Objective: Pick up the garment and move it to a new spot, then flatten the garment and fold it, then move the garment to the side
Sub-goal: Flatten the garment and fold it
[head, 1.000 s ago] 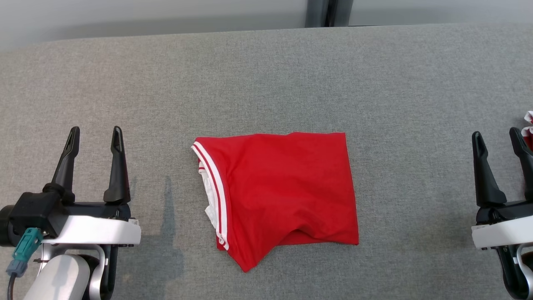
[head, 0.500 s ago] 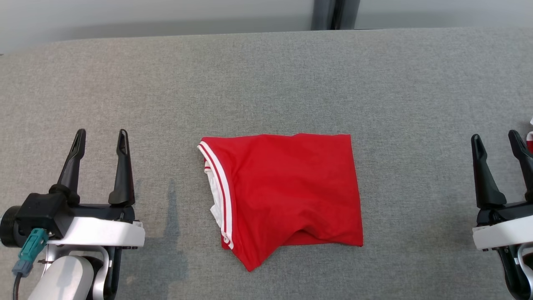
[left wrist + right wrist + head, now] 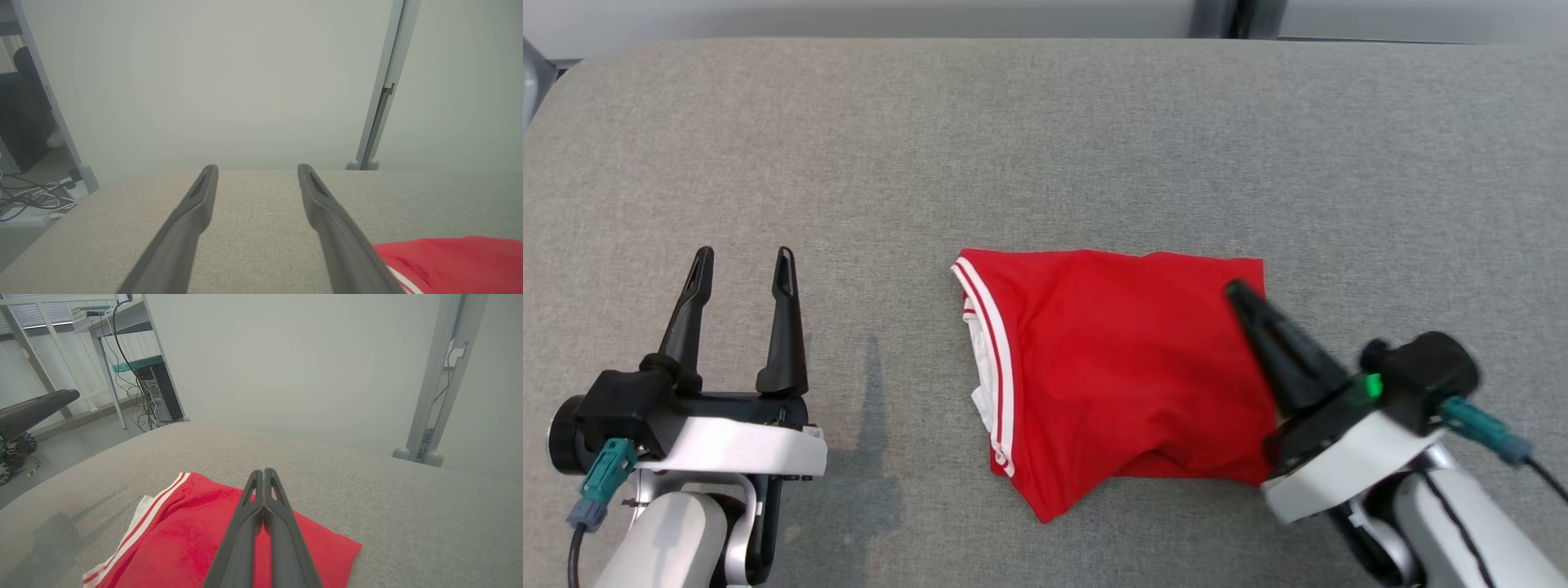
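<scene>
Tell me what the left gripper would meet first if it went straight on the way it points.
Nothing near: the left gripper, jaws open, points across the grey surface toward the pale wall. The red garment lies off to its right, outside that line. Its height is unclear.

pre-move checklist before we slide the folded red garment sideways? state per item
1. Garment in a compact fold on the table: ok, though one corner pokes out at the near edge.
2. Garment well inside the table edges: ok.
3. Right tool shut, nothing between its fingers: ok.
4. Right tool touching the cloth: cannot tell; it sits over the garment's right part.
5. Left tool open and apart from the garment: ok.
</scene>
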